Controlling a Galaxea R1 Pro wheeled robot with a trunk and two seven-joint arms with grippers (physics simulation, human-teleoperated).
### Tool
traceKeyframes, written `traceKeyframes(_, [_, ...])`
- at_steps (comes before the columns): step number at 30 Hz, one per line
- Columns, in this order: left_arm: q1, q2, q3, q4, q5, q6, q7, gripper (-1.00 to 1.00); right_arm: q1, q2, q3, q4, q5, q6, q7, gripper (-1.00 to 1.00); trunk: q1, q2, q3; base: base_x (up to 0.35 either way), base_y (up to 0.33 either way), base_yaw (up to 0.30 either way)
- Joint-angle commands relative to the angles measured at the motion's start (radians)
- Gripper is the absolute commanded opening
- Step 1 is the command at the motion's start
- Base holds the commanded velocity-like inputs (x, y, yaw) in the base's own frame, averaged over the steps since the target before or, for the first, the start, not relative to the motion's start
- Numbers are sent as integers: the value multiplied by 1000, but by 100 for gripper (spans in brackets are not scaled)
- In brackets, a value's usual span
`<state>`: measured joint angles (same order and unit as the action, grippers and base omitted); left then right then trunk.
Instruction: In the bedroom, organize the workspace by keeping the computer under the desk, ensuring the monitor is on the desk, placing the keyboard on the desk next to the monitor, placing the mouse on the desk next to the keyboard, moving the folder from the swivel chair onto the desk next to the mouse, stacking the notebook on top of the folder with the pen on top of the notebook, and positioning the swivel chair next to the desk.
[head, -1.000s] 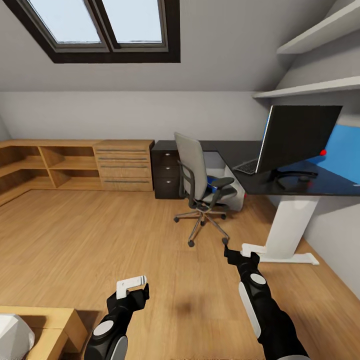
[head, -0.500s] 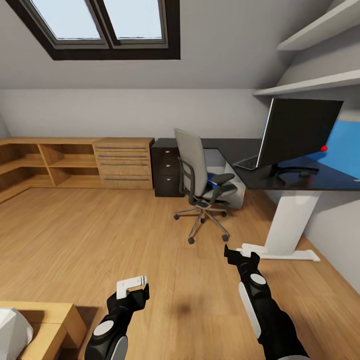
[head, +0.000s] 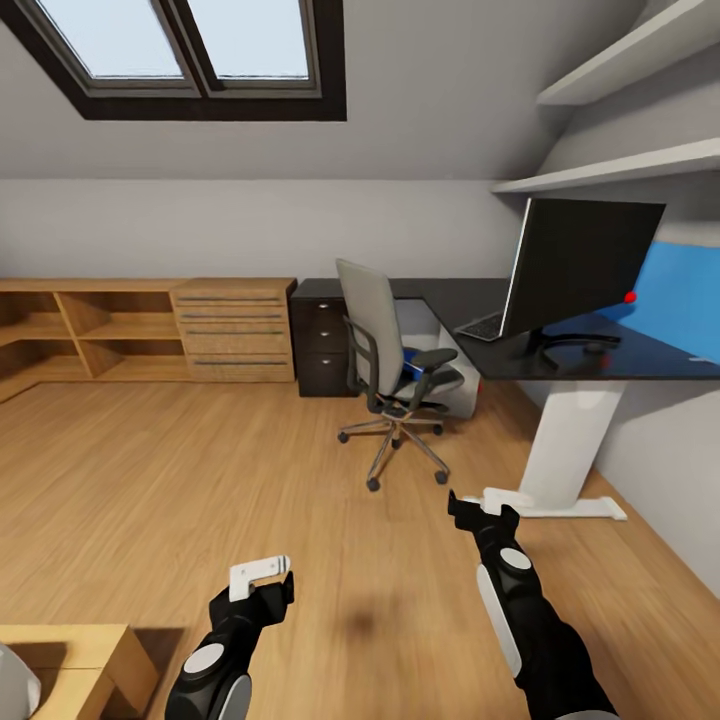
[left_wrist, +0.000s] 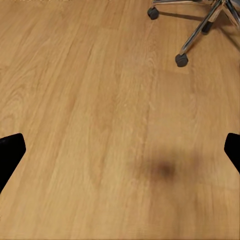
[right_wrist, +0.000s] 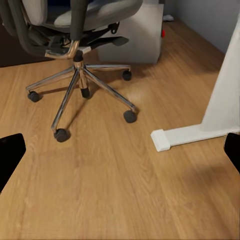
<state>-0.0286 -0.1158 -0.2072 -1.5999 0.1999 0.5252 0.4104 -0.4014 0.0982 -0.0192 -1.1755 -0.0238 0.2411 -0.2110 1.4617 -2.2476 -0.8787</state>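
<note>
The grey swivel chair (head: 383, 345) stands on the wood floor in front of the L-shaped black desk (head: 470, 300), its chrome base (right_wrist: 75, 82) close ahead of my right gripper. A blue folder (head: 409, 361) lies on its seat. On the desk stand the monitor (head: 580, 265) and, beside it, the keyboard (head: 483, 326). The pale computer (head: 466, 388) sits under the desk behind the chair and appears as a white box (right_wrist: 137, 37). My left gripper (head: 262, 572) and right gripper (head: 480, 505) hang open over bare floor, holding nothing.
A light-wood cabinet (head: 150, 330) with shelves and drawers lines the back wall, left of the desk's black drawers (head: 320, 345). The desk's white leg and foot (head: 560, 470) stand right of my right arm. A low wooden piece (head: 70, 665) sits at the near left. Wall shelves (head: 620, 170) hang above the desk.
The whole picture has slid a little to the left and the room looks slightly closer, so the camera has moved. Both arms keep the same pose, grippers still open.
</note>
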Motion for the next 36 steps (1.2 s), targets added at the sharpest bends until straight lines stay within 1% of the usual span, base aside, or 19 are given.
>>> traceKeyframes(1, [-1,0,-1,-1,10,3,10,100,0,1,0,-1,-2,5,-3,100,0,0,-1,285,0,-6])
traceKeyframes(9, [-1,1,-1,0,10,2,10,100,0,1,2,17,1,2,-2,100,0,0,-1,311,0,-1])
traceKeyframes(11, [-1,1,-2,0,10,2,10,100,-1,1,3,61,3,-12,-2,100,0,0,-1,319,0,0])
traceKeyframes(13, [-1,0,-2,0,10,2,10,100,-4,1,3,132,5,-53,-2,100,0,0,-1,319,0,0])
traceKeyframes(15, [-1,1,-2,0,10,2,10,100,-24,2,4,253,6,-140,-3,100,0,0,-1,319,0,0])
traceKeyframes(16, [-1,1,-2,0,10,2,10,100,-53,2,3,325,6,-184,-3,100,0,0,-1,319,0,0])
traceKeyframes(17, [-1,1,-2,-1,10,2,10,100,-94,2,3,407,7,-226,-3,100,0,0,-1,319,0,0])
traceKeyframes(19, [-1,1,-2,-1,10,2,10,100,-148,1,2,500,7,-265,-4,100,0,0,-1,320,0,0])
traceKeyframes(20, [-1,1,-2,-1,11,2,10,100,-212,-1,1,605,6,-301,-4,100,0,0,-1,320,0,0])
traceKeyframes(23, [-1,1,-3,-2,11,2,10,100,-317,-5,-1,762,6,-354,-6,100,0,0,-1,320,0,0])
traceKeyframes(24, [-1,1,-3,-3,11,2,10,100,-382,-9,-2,853,6,-389,-9,100,0,0,-1,320,0,0])
traceKeyframes(26, [-1,1,-4,-3,10,2,10,100,-438,-14,-2,920,5,-423,-15,100,0,0,-1,320,0,0])
traceKeyframes(28, [-1,1,-4,-3,10,2,10,100,-476,-20,-3,962,5,-449,-23,100,0,0,-1,320,0,0])
traceKeyframes(29, [-1,1,-3,-3,10,2,10,100,-500,-27,-4,990,4,-467,-30,100,0,0,-1,320,0,0])
traceKeyframes(32, [-1,1,-3,-3,10,2,10,100,-526,-42,-8,1026,1,-487,-37,100,0,0,-1,320,0,0])
traceKeyframes(36, [-1,1,-4,-3,10,1,10,100,-539,-54,-7,1050,1,-499,-41,100,0,0,-1,320,0,0])
